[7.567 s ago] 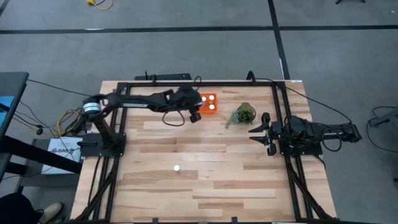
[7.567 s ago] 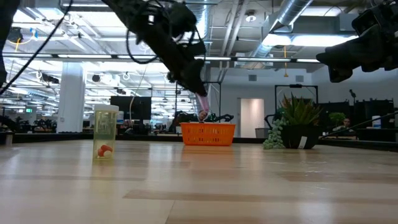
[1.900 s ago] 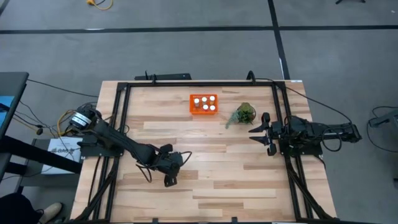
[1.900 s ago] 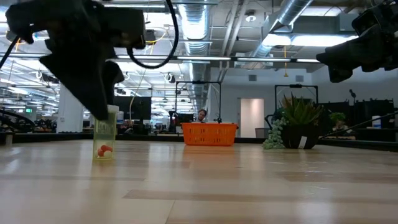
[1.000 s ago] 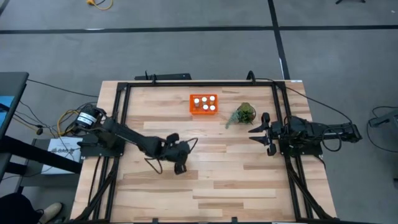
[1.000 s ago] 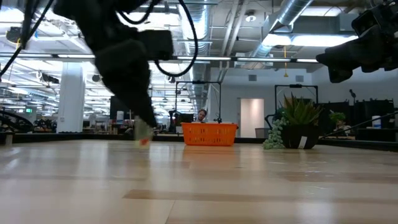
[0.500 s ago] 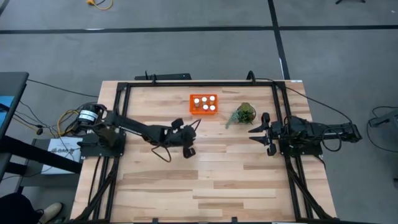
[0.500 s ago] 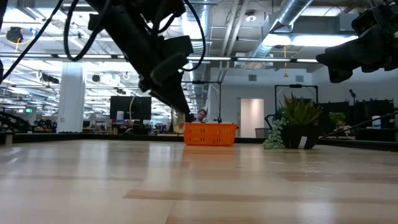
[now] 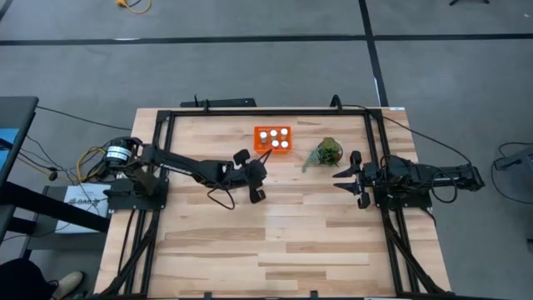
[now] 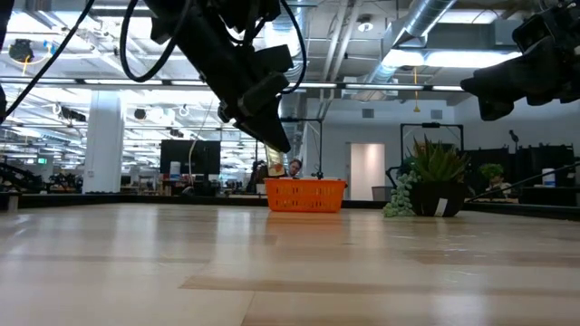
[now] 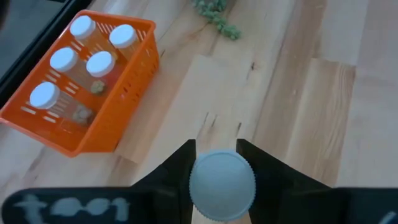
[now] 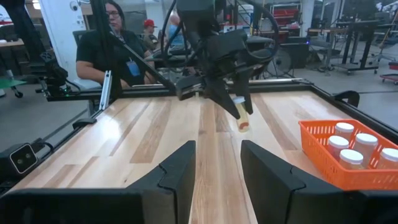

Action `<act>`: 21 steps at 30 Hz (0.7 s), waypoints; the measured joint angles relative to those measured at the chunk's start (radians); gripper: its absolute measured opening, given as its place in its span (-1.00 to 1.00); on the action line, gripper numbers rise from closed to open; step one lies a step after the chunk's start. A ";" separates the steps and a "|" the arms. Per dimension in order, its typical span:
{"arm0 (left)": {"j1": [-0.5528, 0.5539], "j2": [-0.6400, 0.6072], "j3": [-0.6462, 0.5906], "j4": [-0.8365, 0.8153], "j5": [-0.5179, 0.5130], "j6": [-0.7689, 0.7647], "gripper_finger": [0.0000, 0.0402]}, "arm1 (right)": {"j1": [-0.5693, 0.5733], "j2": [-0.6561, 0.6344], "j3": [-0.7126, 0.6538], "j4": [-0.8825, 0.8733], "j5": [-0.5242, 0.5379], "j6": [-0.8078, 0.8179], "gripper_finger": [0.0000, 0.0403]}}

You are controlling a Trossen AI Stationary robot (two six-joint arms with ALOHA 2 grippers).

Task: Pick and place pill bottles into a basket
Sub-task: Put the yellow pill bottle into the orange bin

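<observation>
My left gripper (image 9: 257, 177) is shut on a pill bottle (image 11: 222, 185) with a white cap, above the table just on the near side of the orange basket (image 9: 273, 140). The basket (image 11: 127, 93) stands at the table's far middle and holds several white-capped bottles (image 11: 99, 64), upright on its bottom. In the right wrist view the held bottle (image 12: 243, 117) hangs tilted below the left gripper's fingers. My right gripper (image 9: 351, 177) waits open and empty at the table's right edge. My left gripper pinches the bottle between its two fingers (image 11: 180, 163), which stand on opposite sides of it just below the white cap (image 11: 222, 183). The fingers slant down from above. The bottle hangs tilted below them, its lower end (image 12: 244, 126) clear of the table.
A small green potted plant (image 9: 326, 152) stands just right of the basket, between it and my right gripper. Bare wooden table lies on the near side. A black frame rail (image 9: 266, 112) runs along the far edge. A person (image 12: 115, 46) sits beyond the table.
My left gripper has carried the bottle from the table's near middle toward the far edge and slightly right, up to the basket's near side. The bottle stays in the fingers, clear of the table.
</observation>
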 joint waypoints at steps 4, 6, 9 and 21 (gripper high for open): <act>0.006 0.000 0.000 0.000 0.004 0.002 -0.53 | 0.000 0.000 0.000 0.000 0.000 0.000 -0.40; 0.007 0.000 0.000 0.000 0.004 0.006 -0.52 | 0.000 0.000 0.000 0.000 0.000 0.000 -0.40; 0.008 0.000 0.000 0.000 0.004 0.013 -0.54 | 0.000 0.000 0.000 0.000 0.000 0.000 -0.40; 0.079 -0.094 0.000 -0.007 0.008 0.073 -0.54 | 0.000 0.000 0.000 0.000 0.000 0.000 -0.40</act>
